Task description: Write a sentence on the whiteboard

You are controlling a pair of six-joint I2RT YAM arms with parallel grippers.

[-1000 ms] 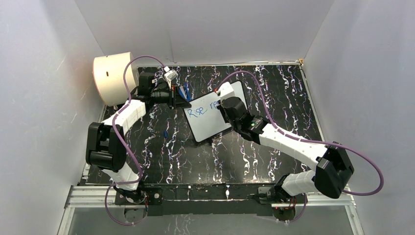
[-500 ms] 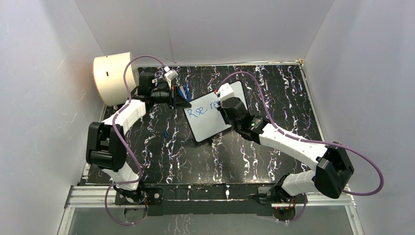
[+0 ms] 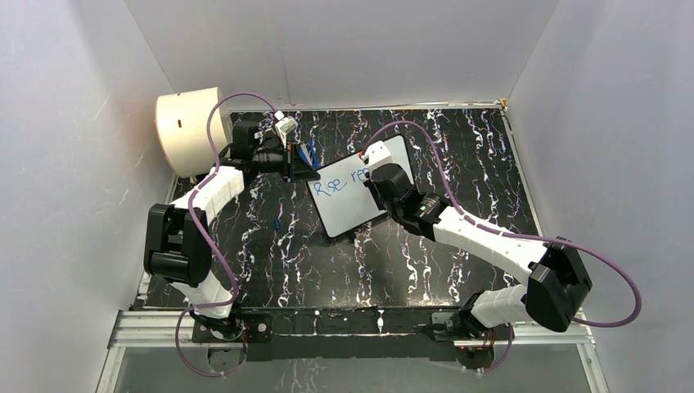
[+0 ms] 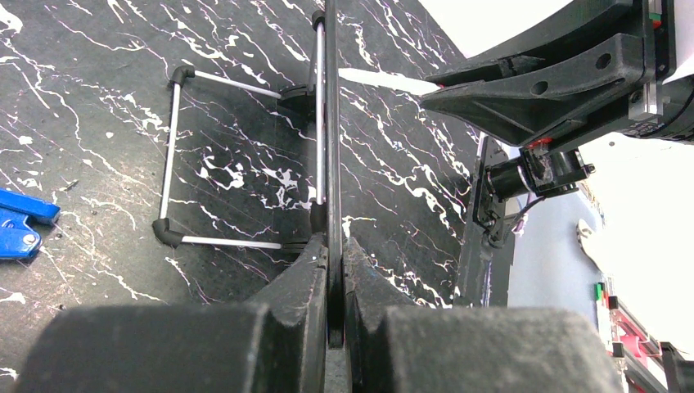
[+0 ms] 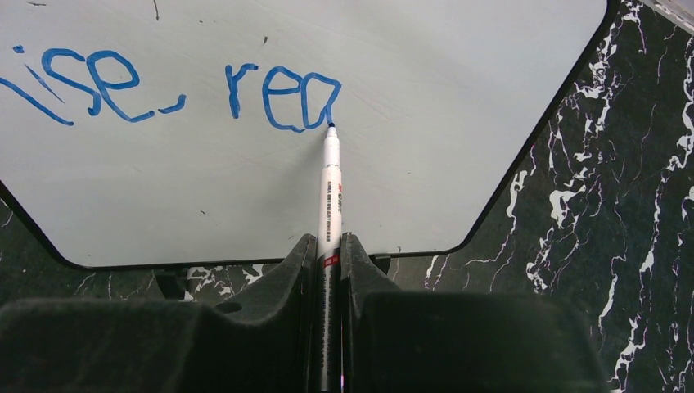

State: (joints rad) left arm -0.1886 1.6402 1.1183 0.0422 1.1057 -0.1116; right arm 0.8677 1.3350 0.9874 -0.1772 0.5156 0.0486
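The whiteboard (image 3: 353, 203) stands tilted on a wire stand at mid table. It also fills the right wrist view (image 5: 425, 123). Blue lettering (image 5: 282, 98) on it reads "Rise rea" in one line, also visible from above (image 3: 337, 183). My right gripper (image 5: 329, 246) is shut on a white marker pen (image 5: 330, 196), whose blue tip touches the board at the end of the "a". My left gripper (image 4: 333, 250) is shut on the board's thin black edge (image 4: 331, 123), seen end-on; from above it sits at the board's left edge (image 3: 304, 173).
A cream cylindrical drum (image 3: 190, 129) stands at the back left corner. A blue cap-like piece (image 4: 23, 221) lies on the black marbled table left of the stand's wire legs (image 4: 172, 155). White walls enclose the table on three sides.
The right gripper and pen have shifted very slightly along the board; the lettering looks much the same. The left arm has not moved.
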